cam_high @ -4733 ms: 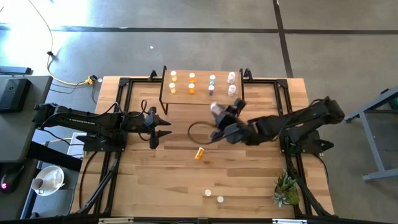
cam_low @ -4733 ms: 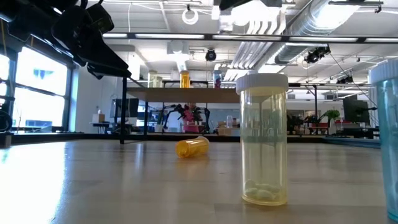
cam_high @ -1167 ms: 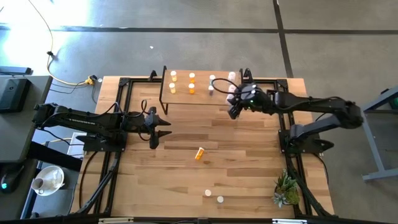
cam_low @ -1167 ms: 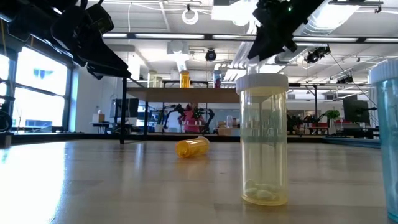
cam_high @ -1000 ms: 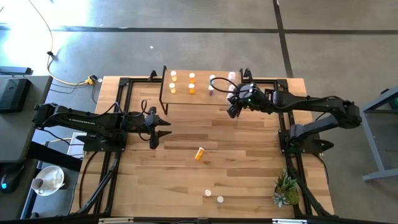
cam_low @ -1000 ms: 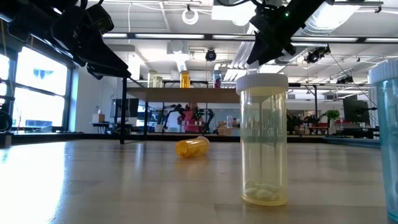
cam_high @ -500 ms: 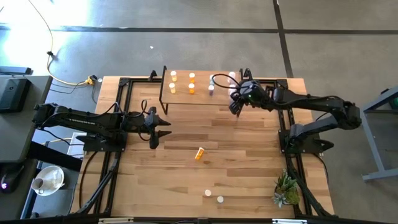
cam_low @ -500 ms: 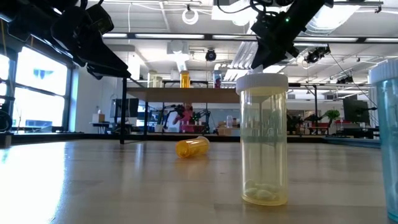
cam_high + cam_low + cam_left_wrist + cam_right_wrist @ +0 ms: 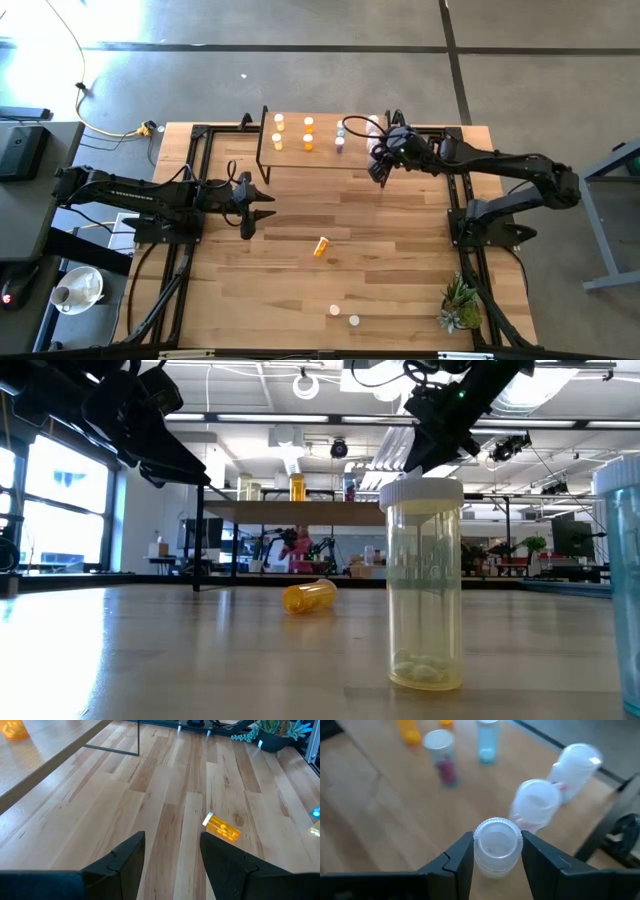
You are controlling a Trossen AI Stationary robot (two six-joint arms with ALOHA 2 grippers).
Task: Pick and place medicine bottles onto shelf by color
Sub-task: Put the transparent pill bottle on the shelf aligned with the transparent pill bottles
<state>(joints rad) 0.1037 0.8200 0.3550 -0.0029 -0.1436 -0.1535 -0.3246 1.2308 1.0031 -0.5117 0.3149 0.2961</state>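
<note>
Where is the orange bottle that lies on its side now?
In the high view the orange bottle lies on the table near its middle, in front of the shelf, between both arms and held by neither hand.

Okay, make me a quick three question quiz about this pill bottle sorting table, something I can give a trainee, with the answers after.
1. True or false: the orange bottle out on the table is standing upright.
2. Which gripper is shut on a bottle?
A. left gripper
B. right gripper
C. neither
3. Fill in: the clear white-capped bottle is being held over the ____.

Key
1. False; it lies on its side.
2. B; the left gripper is open and hangs over bare table.
3. shelf, near its right end, by two more white-capped bottles.
</note>
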